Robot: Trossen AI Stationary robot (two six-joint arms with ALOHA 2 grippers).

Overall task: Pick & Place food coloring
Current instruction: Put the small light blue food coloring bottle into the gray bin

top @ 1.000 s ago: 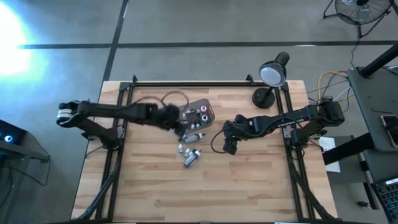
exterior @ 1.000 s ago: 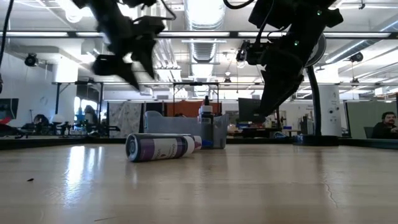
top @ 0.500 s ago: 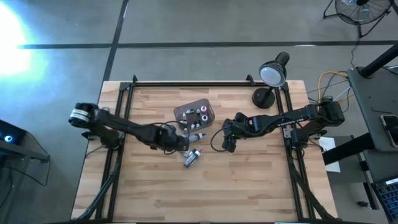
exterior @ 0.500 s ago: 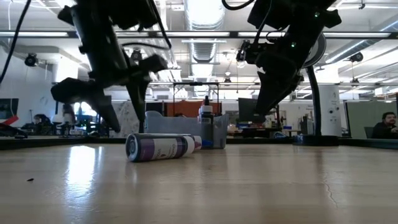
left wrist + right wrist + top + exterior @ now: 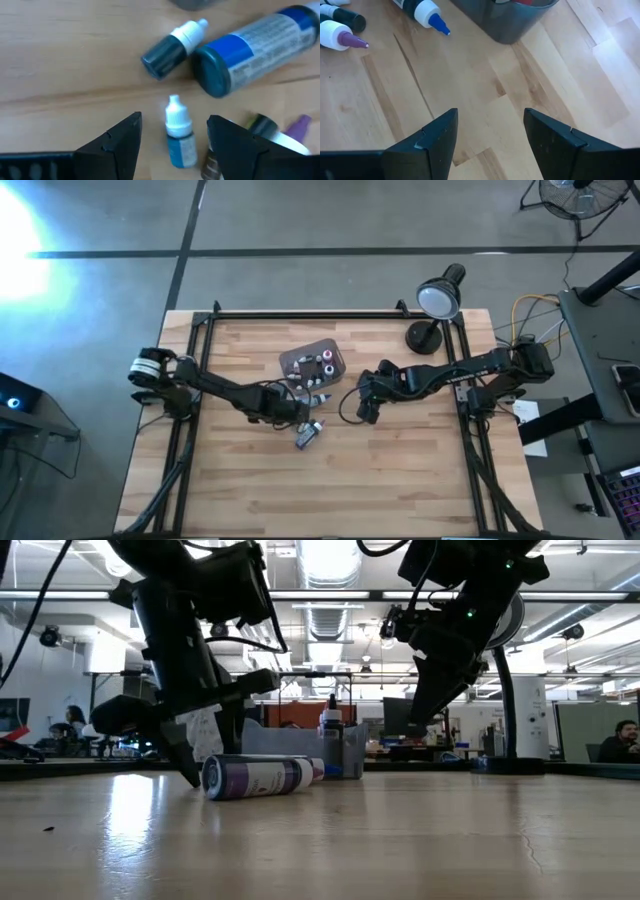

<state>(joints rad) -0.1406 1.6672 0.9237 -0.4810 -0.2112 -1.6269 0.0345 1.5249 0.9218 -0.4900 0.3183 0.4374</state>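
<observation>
Several tiny food coloring bottles lie on their sides on the wooden table (image 5: pixel 420 470), next to a grey square tub (image 5: pixel 293 360) that holds more of them. My left gripper (image 5: pixel 292 412) is open and low over the loose bottles. In the left wrist view its fingers (image 5: pixel 120 142) stand on either side of a white-capped, blue-labelled bottle (image 5: pixel 178 135) without touching it. A dark teal bottle (image 5: pixel 167 47) and a larger blue-labelled bottle (image 5: pixel 255 42) lie beyond. My right gripper (image 5: pixel 365 410) hangs open above bare wood, to the right of the tub.
A black desk lamp (image 5: pixel 432 310) stands at the table's far right corner. A purple-labelled bottle (image 5: pixel 258 777) lies nearest the low camera, by the left arm. Blue-tipped (image 5: pixel 427 12) and purple-tipped (image 5: pixel 340 39) bottles lie ahead of the right gripper. Bare wood shows toward the near edge.
My left gripper has come away from above the tub, moving toward the table's near edge and down, and now sits low at the loose bottles. The bottles have not moved, and the right arm has kept still.
</observation>
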